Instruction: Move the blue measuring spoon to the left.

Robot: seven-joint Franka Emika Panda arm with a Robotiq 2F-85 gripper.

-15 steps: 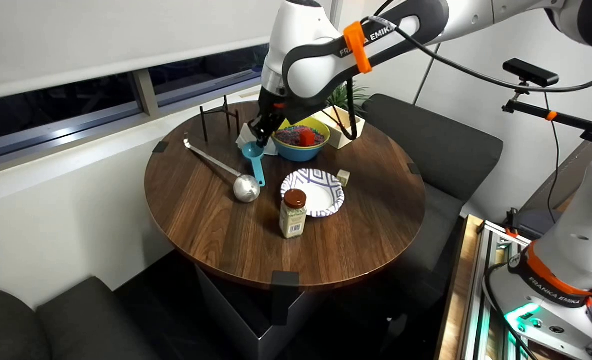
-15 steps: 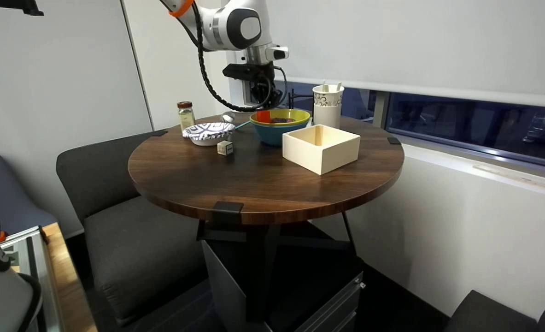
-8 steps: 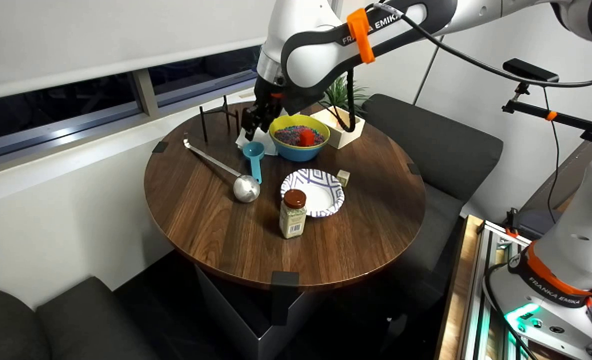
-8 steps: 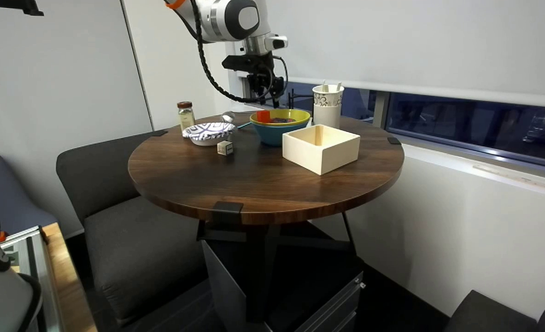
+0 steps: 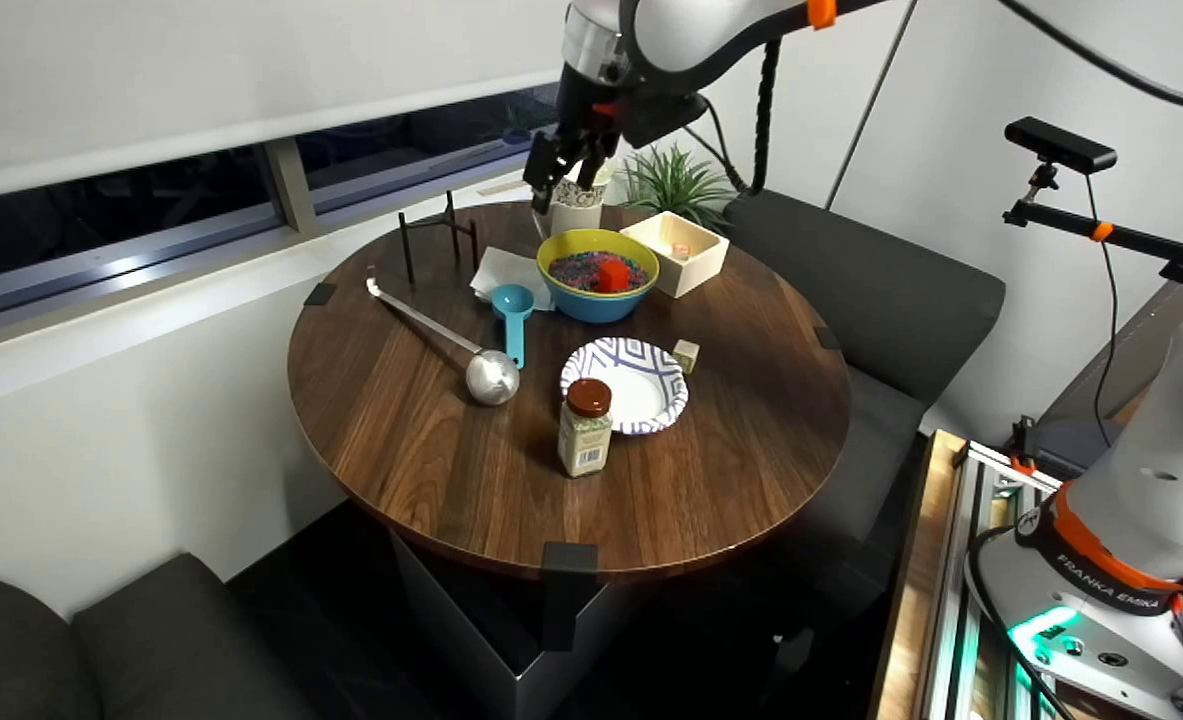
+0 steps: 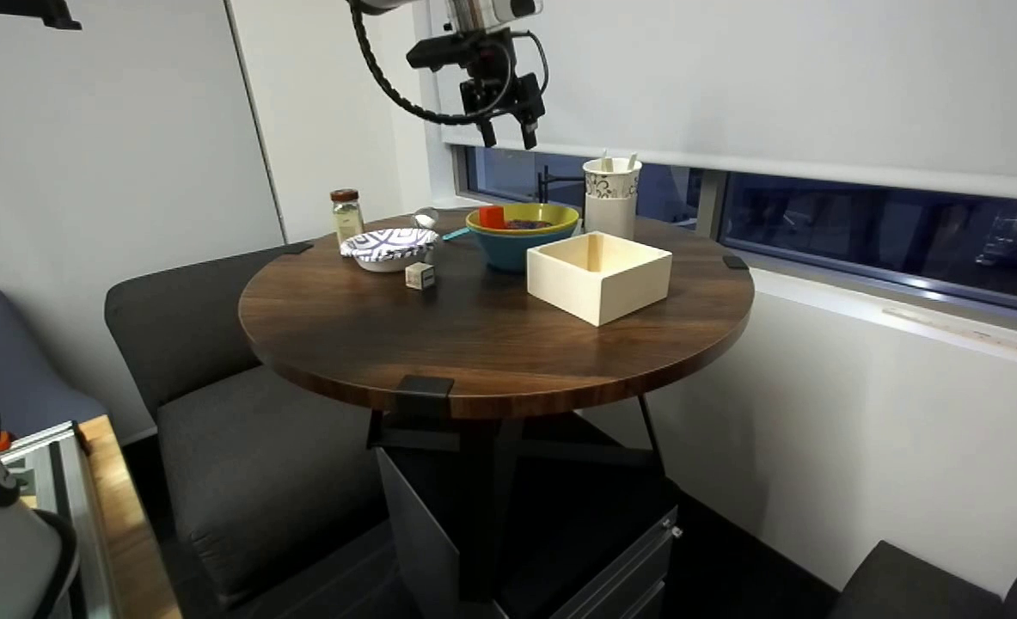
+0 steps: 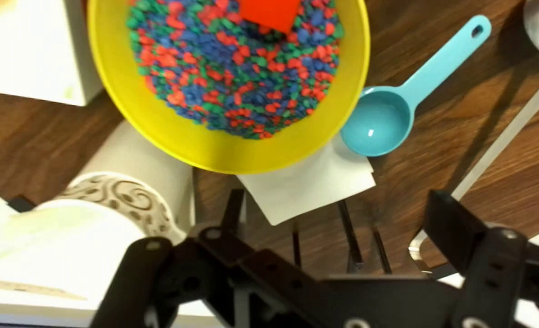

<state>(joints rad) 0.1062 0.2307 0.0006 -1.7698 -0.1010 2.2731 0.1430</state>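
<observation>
A smooth blue plastic measuring spoon (image 7: 410, 93) lies just beside the round yellow bowl (image 7: 196, 150), which holds coarse multicoloured grit (image 7: 233, 86) and a red block (image 7: 274, 11). The end effector (image 6: 509, 144) hangs higher than the bowl, fingers apart.

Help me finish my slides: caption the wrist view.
Black gripper open; slim-handled blue plastic measuring spoon beside a round yellow bowl of multicoloured granules.

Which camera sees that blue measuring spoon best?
The wrist view: the blue measuring spoon is large, its scoop and holed handle clear. In an exterior view the spoon looks whole but small; in an exterior view only part of its handle shows past the blue bowl.
</observation>
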